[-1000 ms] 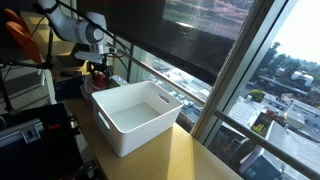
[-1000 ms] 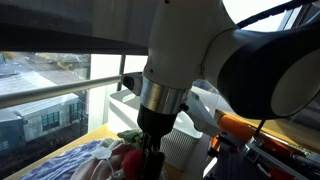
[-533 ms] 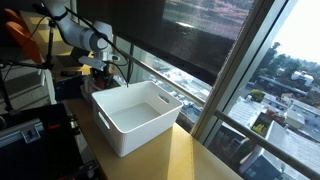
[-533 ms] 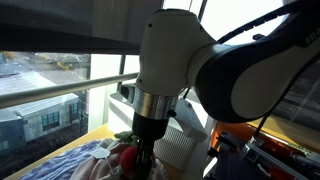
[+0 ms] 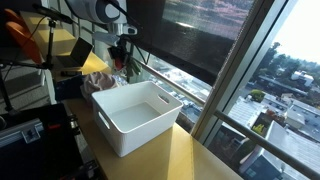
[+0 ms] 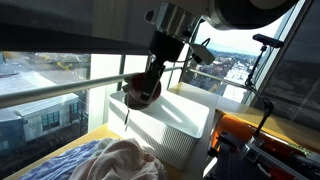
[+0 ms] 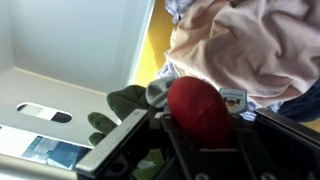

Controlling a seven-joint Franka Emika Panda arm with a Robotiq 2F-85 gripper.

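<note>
Gripper (image 6: 141, 90) is clamped on the red toy (image 7: 200, 108), held in the air. White bin (image 5: 135, 128) sits just beside it. Crumpled cloth (image 6: 120, 160) lies below.

light: daylight through window (image 5: 250, 70) | interior: dim, backlit | sky (image 5: 300, 25): glare | wrist view: red toy (image 7: 200, 108) blurred

- The gripper (image 6: 143, 90) has risen from low on the cloth pile (image 6: 122, 160) and now hangs well above it, by the rim of the white bin (image 6: 185, 128).
- Its jaws, wide apart before, have closed on the red toy (image 7: 200, 110).
- The red toy, which earlier lay on the cloth, is lifted clear.
- The cloth pile lies uncovered in an exterior view.
</note>
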